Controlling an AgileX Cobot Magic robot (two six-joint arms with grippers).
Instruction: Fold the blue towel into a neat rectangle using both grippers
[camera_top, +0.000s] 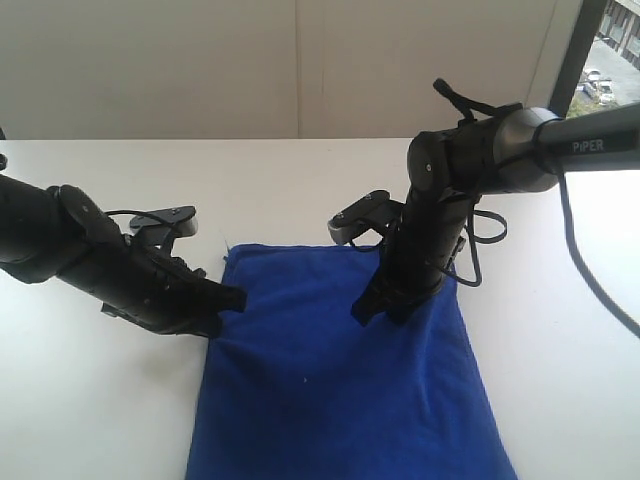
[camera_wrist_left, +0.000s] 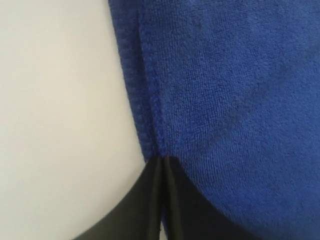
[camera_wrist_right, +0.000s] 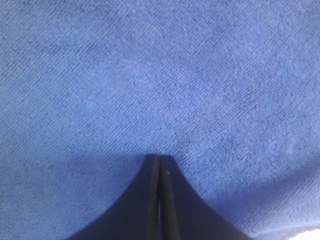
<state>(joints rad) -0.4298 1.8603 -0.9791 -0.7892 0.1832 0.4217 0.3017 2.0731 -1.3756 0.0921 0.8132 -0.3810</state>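
- Likely a robotics lab or test room: a black robot arm (camera_top: 590, 140) marked "PiPER" reaches over a white table (camera_top: 560, 320).
- Behind the table are plain pale wall panels (camera_top: 200, 60).
- Past the table's far right corner, a window (camera_top: 612, 70) shows parked cars outside.

The blue towel (camera_top: 340, 400) runs off the exterior view's lower edge, hiding its near corners. Whether the left gripper (camera_wrist_left: 162, 160) pinches any hem between its tips cannot be told.
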